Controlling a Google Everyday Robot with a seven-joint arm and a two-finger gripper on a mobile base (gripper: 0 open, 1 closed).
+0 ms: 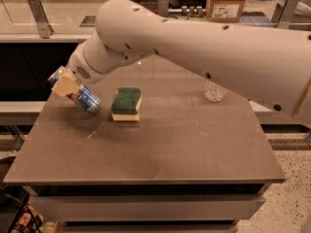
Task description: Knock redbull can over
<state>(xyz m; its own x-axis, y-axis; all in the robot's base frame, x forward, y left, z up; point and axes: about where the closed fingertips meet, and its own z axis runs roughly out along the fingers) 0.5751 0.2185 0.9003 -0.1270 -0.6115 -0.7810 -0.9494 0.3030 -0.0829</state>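
Observation:
The redbull can (pixel 83 97) is blue and silver and leans steeply at the far left of the brown table (pixel 170 149). Its top points up and to the left, and its lower end is close to the table surface. My gripper (pixel 65 85) is at the end of the big white arm, right against the can's upper half. A tan part of the gripper covers the can's middle. Whether the can's lower end rests on the table does not show.
A green and yellow sponge (pixel 126 102) lies just right of the can. A small clear glass (pixel 214 90) stands at the far right of the table. A counter with a cardboard box (pixel 227 1) runs behind. The table's left edge is close to the can.

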